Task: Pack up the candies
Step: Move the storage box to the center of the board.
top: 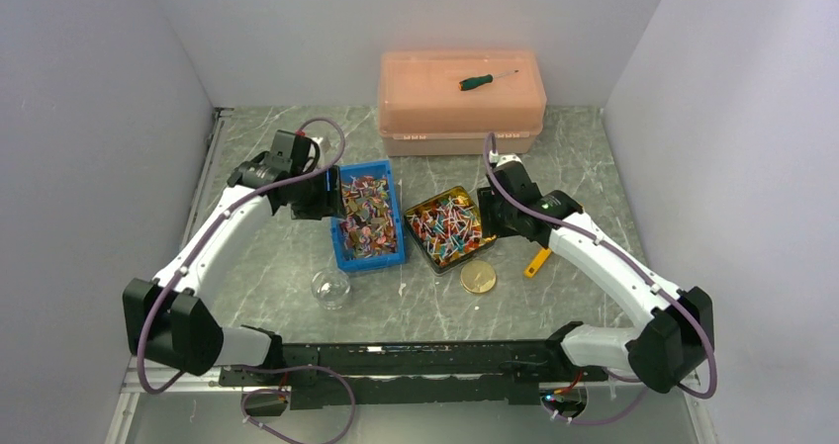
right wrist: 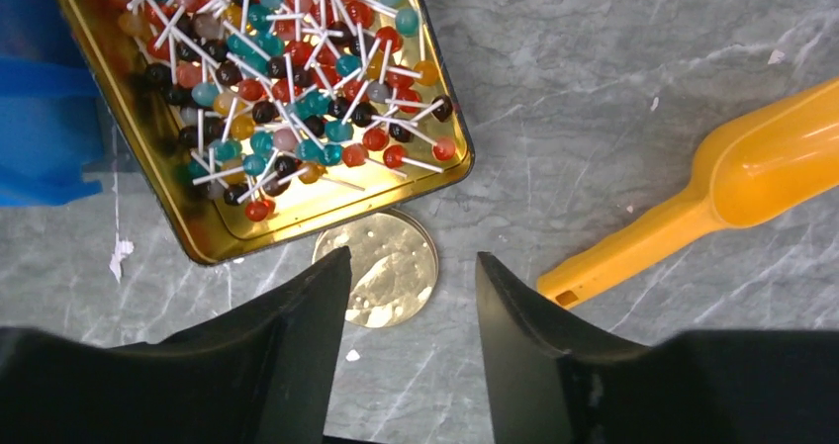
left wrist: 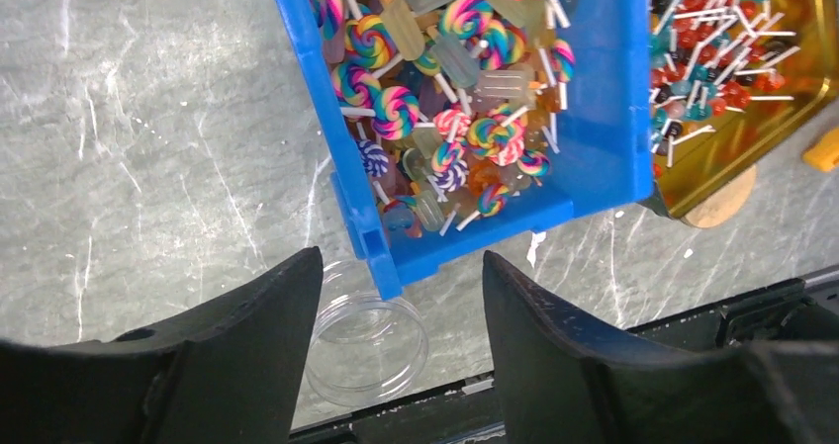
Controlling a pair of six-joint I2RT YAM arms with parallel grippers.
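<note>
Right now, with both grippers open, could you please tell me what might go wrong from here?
The clear round plastic jar sits by a corner of the blue plastic bin, below the open left gripper; a descent could knock it away. The swirl lollipops lie tangled, so one grab may drag several over the rim. The right gripper hangs over the round gold lid beside the rectangular gold tin; closing there might skid the lid.

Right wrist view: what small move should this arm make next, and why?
Probably slide the right gripper sideways to the orange scoop and lower onto its handle. The jaws stand open and empty above the round gold lid, the scoop lies on the table beside it, and the ball lollipops sit loose in the gold tin, likely too small to pinch.
</note>
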